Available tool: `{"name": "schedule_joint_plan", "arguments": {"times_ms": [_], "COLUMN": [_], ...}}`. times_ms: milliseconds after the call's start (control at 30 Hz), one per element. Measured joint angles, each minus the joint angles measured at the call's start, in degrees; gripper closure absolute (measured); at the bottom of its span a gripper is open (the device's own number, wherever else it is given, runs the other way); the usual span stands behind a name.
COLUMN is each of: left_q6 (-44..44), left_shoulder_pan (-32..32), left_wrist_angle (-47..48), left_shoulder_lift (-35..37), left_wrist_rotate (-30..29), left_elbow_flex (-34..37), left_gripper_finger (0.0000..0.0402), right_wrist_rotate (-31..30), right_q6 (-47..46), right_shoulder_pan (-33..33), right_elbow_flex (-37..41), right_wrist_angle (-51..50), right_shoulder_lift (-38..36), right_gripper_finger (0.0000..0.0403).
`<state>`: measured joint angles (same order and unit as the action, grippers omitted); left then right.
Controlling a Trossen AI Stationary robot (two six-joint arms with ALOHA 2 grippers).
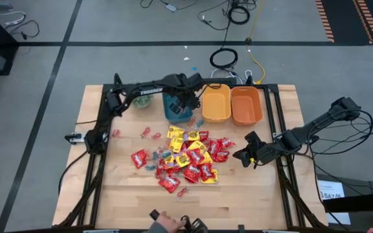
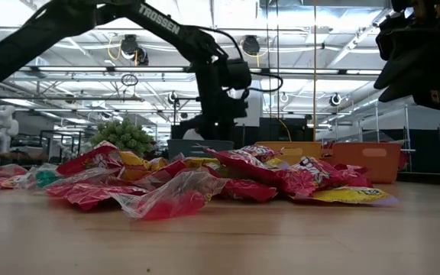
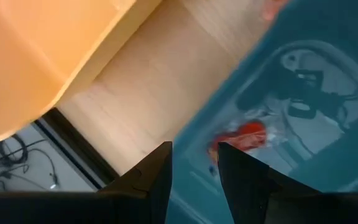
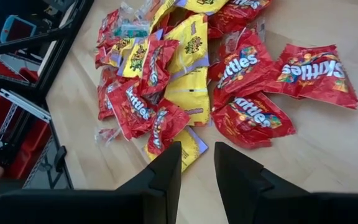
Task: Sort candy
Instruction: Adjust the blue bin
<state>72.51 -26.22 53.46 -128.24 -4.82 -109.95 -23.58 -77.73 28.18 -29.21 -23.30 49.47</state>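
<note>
The candy (image 1: 186, 158) lies in a loose pile at the table's middle: red and yellow packets (image 4: 185, 74), with small clear-wrapped pieces at its left edge. My left gripper (image 1: 181, 103) hangs over the teal bin (image 1: 175, 111) and points steeply down into it. Its fingers (image 3: 194, 165) stand open with nothing between them. One small red piece in clear wrap (image 3: 248, 134) lies on the bin's floor, just beyond one fingertip. My right gripper (image 1: 245, 155) hovers open just to the right of the pile, with nothing between its fingers (image 4: 197, 155).
A yellow bin (image 1: 216, 103) and an orange bin (image 1: 246, 105) stand right of the teal one along the far edge. A small green plant (image 1: 136, 100) stands to its left. A person's hand (image 1: 164, 223) rests at the near edge. Bare wood lies around the pile.
</note>
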Motion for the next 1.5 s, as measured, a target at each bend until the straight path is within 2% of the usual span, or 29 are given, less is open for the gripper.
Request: {"name": "schedule_joint_plan", "arguments": {"times_ms": [267,400,500,667,867,1000,1133,1300,1500], "left_q6": [0.6,5.1,6.4,6.7,6.1,5.2,-0.2,-9.4,-25.6], "left_shoulder_pan": [-0.2,-0.3,-0.2,-0.2,0.7,1.4,1.4,0.7,-2.6], "left_wrist_angle": [-2.9,-3.3,-3.7,-4.0,-3.1,-1.5,3.1,4.2,10.9], "left_shoulder_lift": [-2.4,-3.7,-4.7,-4.8,-3.9,-0.9,2.1,5.6,5.6], "left_wrist_rotate": [-0.3,0.2,-1.4,-3.4,-7.7,-9.2,-9.1,-9.2,-8.6], "left_elbow_flex": [0.0,0.2,0.2,0.2,0.2,0.3,-2.1,-6.1,-11.3], "left_gripper_finger": [0.0263,0.0268,0.0294,0.0382,0.0394,0.0394,0.0394,0.0394,0.0394], "right_wrist_rotate": [1.4,1.4,1.4,1.4,1.4,1.4,1.4,1.4,1.3], "right_q6": [0.4,0.4,0.4,0.4,1.2,2.1,2.6,3.4,3.9], "right_shoulder_pan": [0.0,0.0,0.0,0.0,0.0,0.0,0.0,0.0,0.0], "right_elbow_flex": [0.0,0.0,0.0,0.0,0.0,0.0,0.0,0.0,0.0], "right_wrist_angle": [0.4,0.4,0.6,0.8,0.8,0.8,0.8,0.8,0.9], "right_shoulder_lift": [0.0,0.0,0.0,0.0,0.0,0.0,0.0,0.0,0.0], "right_gripper_finger": [0.0316,0.0316,0.0316,0.0316,0.0316,0.0316,0.0316,0.0316,0.0316]}}
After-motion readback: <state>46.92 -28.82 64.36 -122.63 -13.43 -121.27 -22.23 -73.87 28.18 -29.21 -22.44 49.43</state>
